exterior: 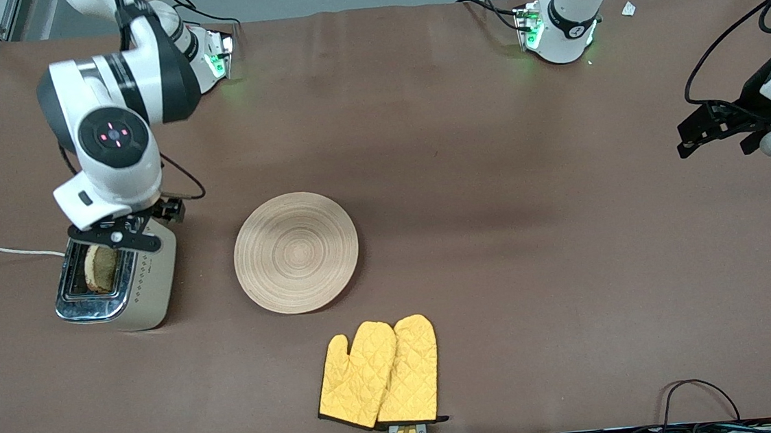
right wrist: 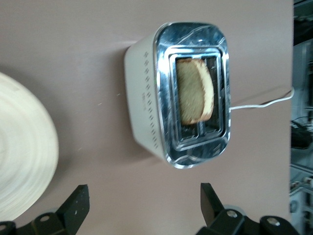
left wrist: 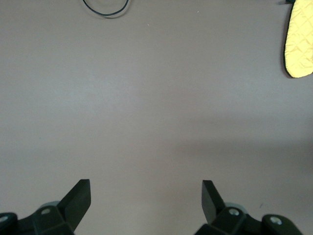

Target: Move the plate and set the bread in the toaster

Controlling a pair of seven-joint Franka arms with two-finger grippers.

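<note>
The toaster [exterior: 151,284] stands toward the right arm's end of the table. It also shows in the right wrist view [right wrist: 142,105]. The brown bread [exterior: 100,268] stands in one slot with its top sticking out, which the right wrist view also shows [right wrist: 194,90]. My right gripper [exterior: 115,236] is high above the table, open and empty [right wrist: 144,193], clear of the bread. The wooden plate [exterior: 296,252] lies flat mid-table beside the toaster, bare; its rim shows in the right wrist view [right wrist: 22,156]. My left gripper [exterior: 714,146] waits open and empty over the left arm's end of the table [left wrist: 145,188].
A pair of yellow oven mitts [exterior: 380,372] lies nearer to the front camera than the plate; one tip shows in the left wrist view [left wrist: 299,41]. The toaster's white cord [exterior: 3,251] runs off the table's end. A black cable loop [exterior: 699,395] lies at the front edge.
</note>
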